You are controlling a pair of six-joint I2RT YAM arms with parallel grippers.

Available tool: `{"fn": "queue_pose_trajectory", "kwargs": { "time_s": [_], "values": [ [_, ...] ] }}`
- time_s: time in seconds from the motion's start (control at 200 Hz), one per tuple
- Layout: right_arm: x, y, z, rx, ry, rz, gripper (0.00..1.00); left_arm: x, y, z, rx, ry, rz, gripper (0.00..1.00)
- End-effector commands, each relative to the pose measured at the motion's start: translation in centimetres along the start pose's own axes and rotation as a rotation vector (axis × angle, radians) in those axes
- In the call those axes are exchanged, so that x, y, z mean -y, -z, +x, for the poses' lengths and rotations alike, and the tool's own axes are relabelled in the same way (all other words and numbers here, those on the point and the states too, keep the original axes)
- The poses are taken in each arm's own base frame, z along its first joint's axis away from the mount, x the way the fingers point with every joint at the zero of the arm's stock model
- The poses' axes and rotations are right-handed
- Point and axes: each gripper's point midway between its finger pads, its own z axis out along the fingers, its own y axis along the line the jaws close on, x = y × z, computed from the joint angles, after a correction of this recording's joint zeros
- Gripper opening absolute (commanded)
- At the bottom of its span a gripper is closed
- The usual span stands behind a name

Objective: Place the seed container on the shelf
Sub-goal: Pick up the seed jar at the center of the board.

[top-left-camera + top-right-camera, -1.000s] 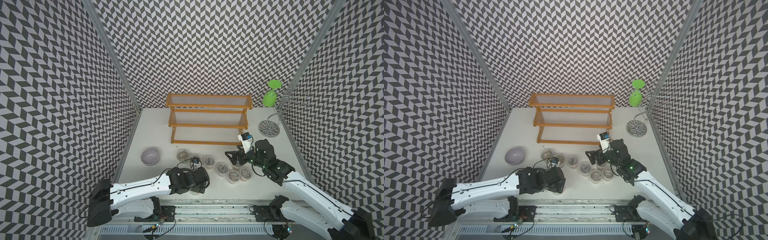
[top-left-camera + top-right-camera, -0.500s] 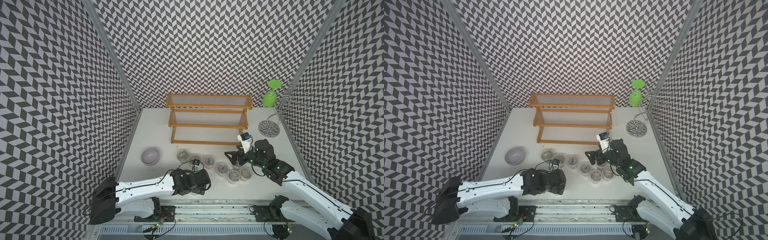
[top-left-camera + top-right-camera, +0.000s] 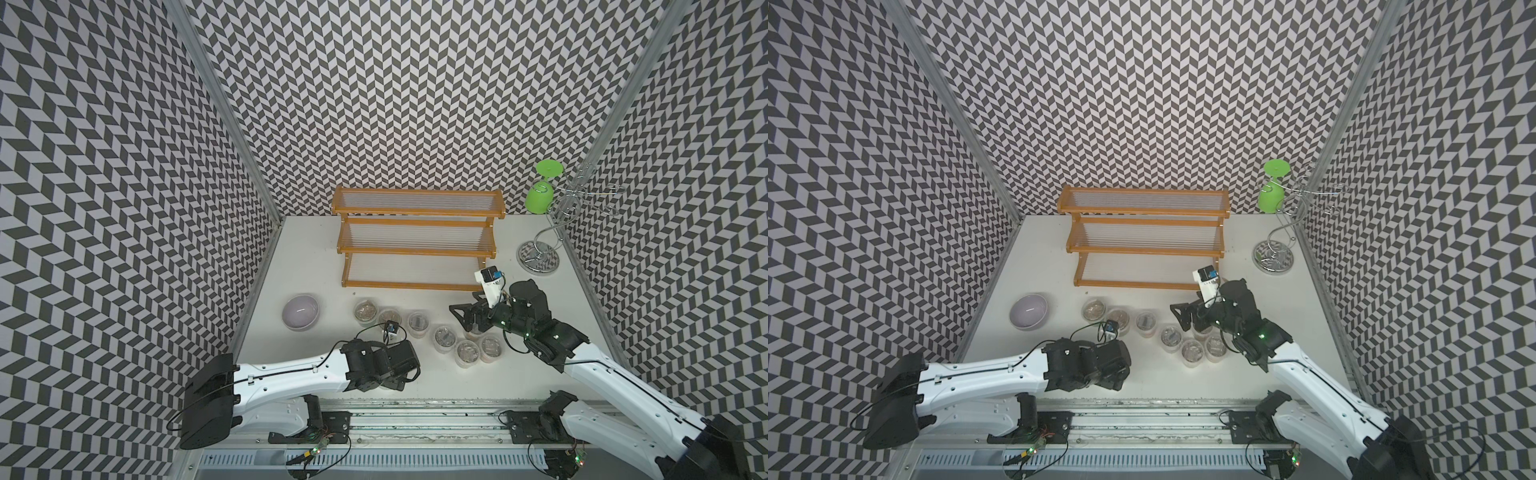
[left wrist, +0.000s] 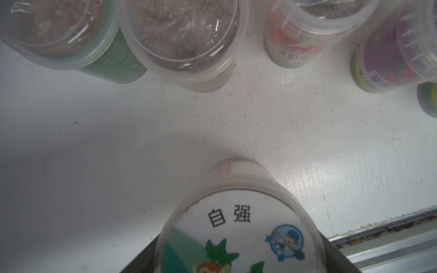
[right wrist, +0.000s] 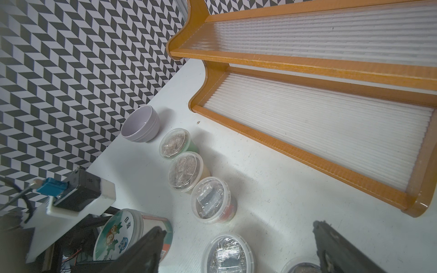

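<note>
The seed container (image 4: pixel 236 227), a cup with a printed cartoon lid, stands on the white table near the front rail. My left gripper (image 4: pixel 238 260) is shut on it, one dark finger against each side of the lid. In both top views the left wrist (image 3: pixel 382 365) hides it. It also shows in the right wrist view as the seed container (image 5: pixel 113 236). The shelf (image 3: pixel 415 285), an orange-brown three-step rack with clear ribbed tiers, stands empty at the back. My right gripper (image 3: pixel 467 320) hangs open over the loose cups, its jaws wide with nothing between them.
Several clear-lidded cups (image 3: pixel 419 322) lie in a curved row between the arms and the shelf (image 5: pixel 307 158). A lilac bowl (image 3: pixel 300 311) sits at the left. A chrome wire stand (image 3: pixel 538 257) holding a green cup (image 3: pixel 539 198) is at the back right.
My left arm has shifted a little to the right and its jaws have closed in on the printed-lid container. The right arm has not moved.
</note>
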Motion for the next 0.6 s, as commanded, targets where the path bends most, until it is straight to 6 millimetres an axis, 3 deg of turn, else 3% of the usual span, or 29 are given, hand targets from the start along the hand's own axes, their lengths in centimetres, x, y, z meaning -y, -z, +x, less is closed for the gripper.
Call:
{"fn": "queue_pose_trajectory", "kwargs": {
  "time_s": [0.0,0.26,0.591],
  "values": [
    [-0.5,0.3,-1.3,0.056,0.024,-0.013,0.99,0.0,0.5,-1.0,0.033,0.01,0.006,0.8],
    [-1.0,0.6,-1.8,0.074,0.035,-0.036,0.99,0.1,2.5,-2.8,0.062,-0.011,0.011,0.7],
    [-5.5,3.1,-5.0,0.247,0.181,-0.233,0.99,-0.3,11.2,-11.7,0.244,-0.053,0.263,0.61]
  ]
}}
